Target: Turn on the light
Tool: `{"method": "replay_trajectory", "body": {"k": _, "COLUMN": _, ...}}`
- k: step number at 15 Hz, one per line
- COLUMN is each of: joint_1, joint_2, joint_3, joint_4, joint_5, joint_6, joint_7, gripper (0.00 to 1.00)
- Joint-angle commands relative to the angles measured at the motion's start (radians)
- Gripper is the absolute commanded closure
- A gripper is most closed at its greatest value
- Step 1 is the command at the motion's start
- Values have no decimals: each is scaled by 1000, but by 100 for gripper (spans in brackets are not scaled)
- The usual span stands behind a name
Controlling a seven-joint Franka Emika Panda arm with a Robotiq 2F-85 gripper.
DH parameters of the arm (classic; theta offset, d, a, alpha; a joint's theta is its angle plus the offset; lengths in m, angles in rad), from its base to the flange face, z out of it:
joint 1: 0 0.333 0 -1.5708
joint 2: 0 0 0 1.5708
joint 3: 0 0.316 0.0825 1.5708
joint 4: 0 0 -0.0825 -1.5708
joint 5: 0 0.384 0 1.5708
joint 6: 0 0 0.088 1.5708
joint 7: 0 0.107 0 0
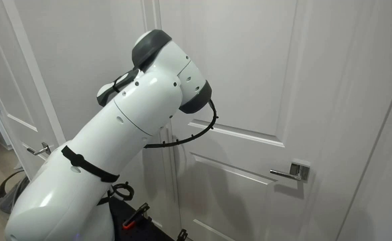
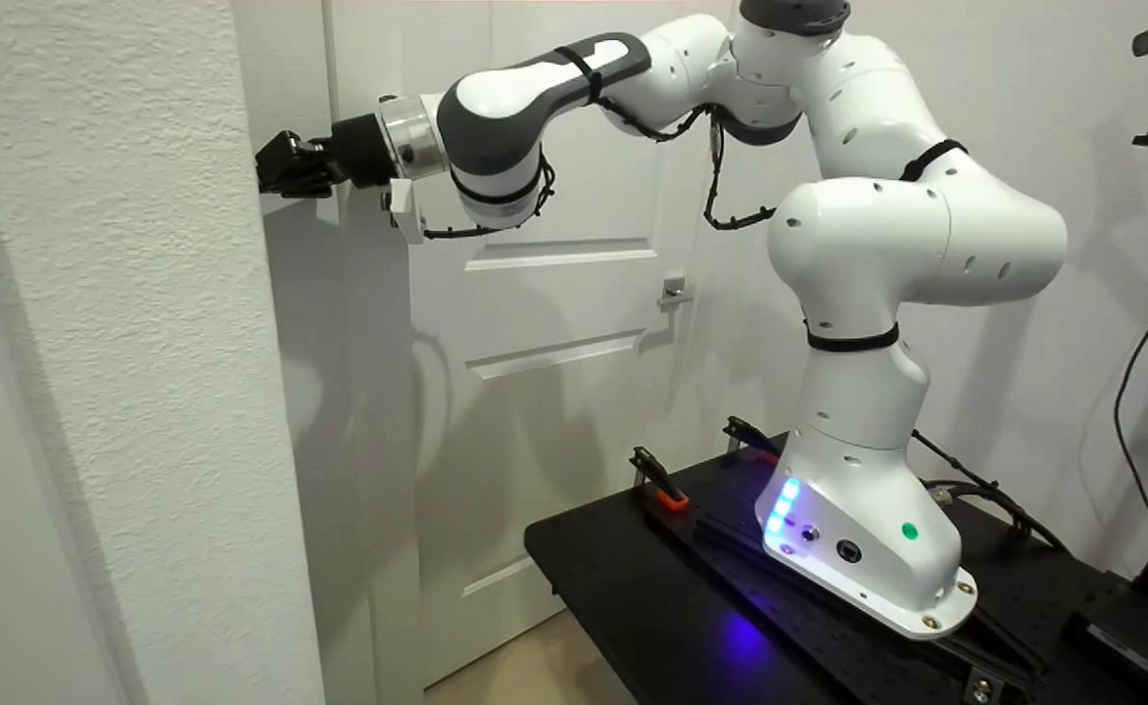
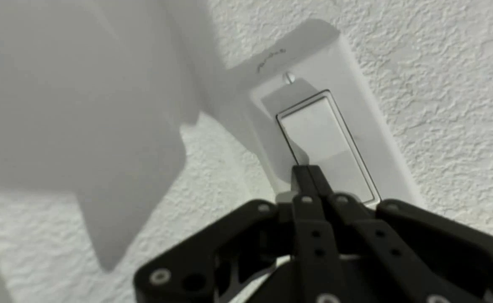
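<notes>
My gripper [image 3: 308, 170] — tips together — overlaps the light switch [image 3: 320, 132] in wrist view. Contact: I cannot tell.

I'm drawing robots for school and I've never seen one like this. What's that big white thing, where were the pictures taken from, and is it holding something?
That's a robot arm, a machine with bending joints, a bit like yours. Two pictures come from cameras standing away from it. The close-up is taken from its wrist, looking past the claw at a light switch on the wall. The arm stands on a black table, with clamps near the edge. The claw's two fingers are closed together, and I see nothing between them. Its job is turning on the light, but I can't tell whether the tips touch the switch.
</notes>
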Motion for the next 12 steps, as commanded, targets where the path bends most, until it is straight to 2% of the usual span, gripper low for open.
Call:
{"method": "replay_trajectory", "body": {"k": 1, "joint_1": 38, "joint_2": -22, "joint_3": -25, "joint_4": 29, "joint_5": -8, "joint_6": -3, "joint_7": -14, "gripper": 100}}
{"method": "replay_trajectory", "body": {"k": 4, "joint_1": 40, "joint_2": 70, "joint_3": -62, "joint_4": -29, "joint_5": 23, "joint_6": -9, "joint_7": -2, "gripper": 100}}
{"method": "replay_trajectory", "body": {"k": 7, "joint_1": 13, "joint_2": 179, "joint_3": -85, "joint_4": -73, "joint_5": 40, "joint_6": -69, "joint_7": 4, "gripper": 100}}
{"method": "replay_trajectory", "body": {"k": 12, "joint_1": -84, "joint_2": 341, "joint_3": -35, "joint_4": -135, "joint_5": 41, "joint_6": -212, "joint_7": 23, "gripper": 100}}
